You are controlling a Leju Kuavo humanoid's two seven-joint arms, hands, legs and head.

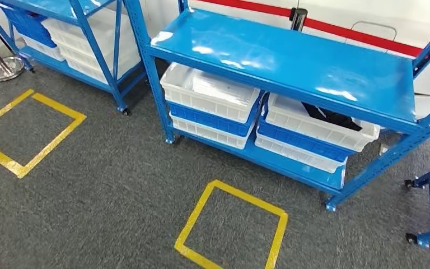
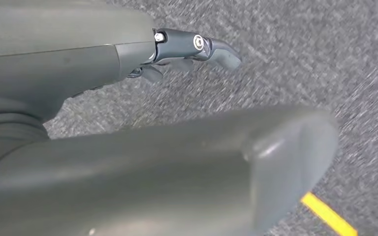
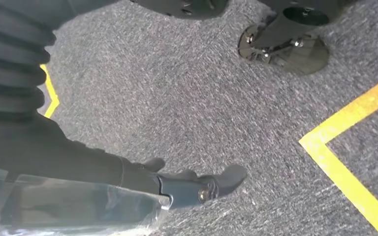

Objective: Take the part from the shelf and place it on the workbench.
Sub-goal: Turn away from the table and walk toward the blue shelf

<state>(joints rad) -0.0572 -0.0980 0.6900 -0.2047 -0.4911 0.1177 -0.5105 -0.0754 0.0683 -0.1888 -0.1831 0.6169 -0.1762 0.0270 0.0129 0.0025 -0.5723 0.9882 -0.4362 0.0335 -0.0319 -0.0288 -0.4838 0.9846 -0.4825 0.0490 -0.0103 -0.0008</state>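
Two blue shelf units are showing in my head view: the nearer shelf unit (image 1: 291,61) is standing straight ahead and a second shelf unit (image 1: 98,33) is standing to its left. On the nearer unit's lower deck, stacked white bins (image 1: 207,92) and blue bins (image 1: 213,119) are sitting in two piles side by side. The top white bin of the right pile (image 1: 313,126) is holding a dark item (image 1: 330,116); I cannot tell what it is. Yellow tape squares (image 1: 246,196) are marking the grey carpet (image 1: 117,185) in front of the shelves.

I am reading the left hand (image 2: 187,49) as empty: it is hanging above the carpet with its fingers stretched out and apart from the thumb, gripping nothing.

The right hand (image 3: 197,187) is also hanging above the carpet, near a yellow tape line (image 3: 344,172). Something clear (image 3: 69,206), glossy and transparent, is showing along this hand, touching the base of the dark fingers (image 3: 226,177). The hand is open and gripping nothing. I cannot tell what the clear thing is, nor whether it is the part.
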